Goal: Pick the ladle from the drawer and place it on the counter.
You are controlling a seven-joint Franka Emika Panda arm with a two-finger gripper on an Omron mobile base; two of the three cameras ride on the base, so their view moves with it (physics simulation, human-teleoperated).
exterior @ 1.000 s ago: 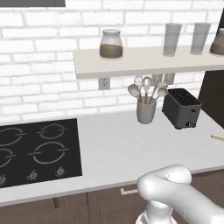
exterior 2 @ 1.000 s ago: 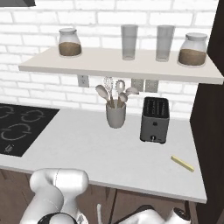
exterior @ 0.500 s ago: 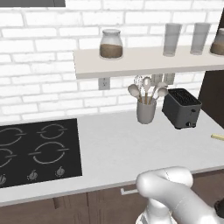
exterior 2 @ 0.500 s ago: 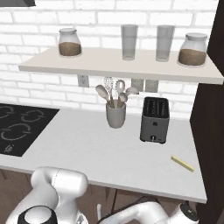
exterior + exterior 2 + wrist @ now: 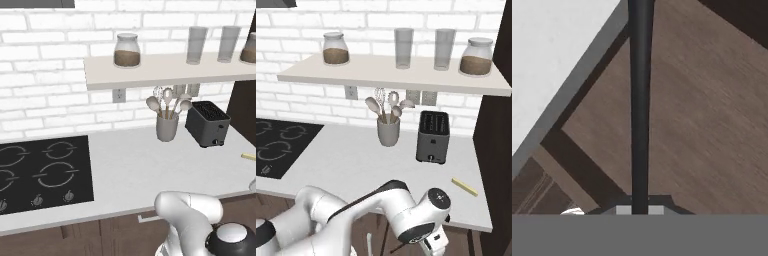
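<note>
Down at the hand, the gripper (image 5: 640,210) is clamped on the ladle (image 5: 640,100), a slim dark stem running straight out over brown wood beside the counter (image 5: 547,55) edge. Further back stand the toaster (image 5: 432,137) and utensil crock (image 5: 388,131).

Bright, even, shadowless rendered light; base views sharp, hand view soft and slightly blurred.

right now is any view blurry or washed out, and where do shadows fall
Hand view: soft and blurred, the dark ladle a smooth streak over brown wood. Left base view: even light, no shadow beneath the shelf. Right base view: sharper, the toaster casts no visible shadow on the counter; no glare.
</note>
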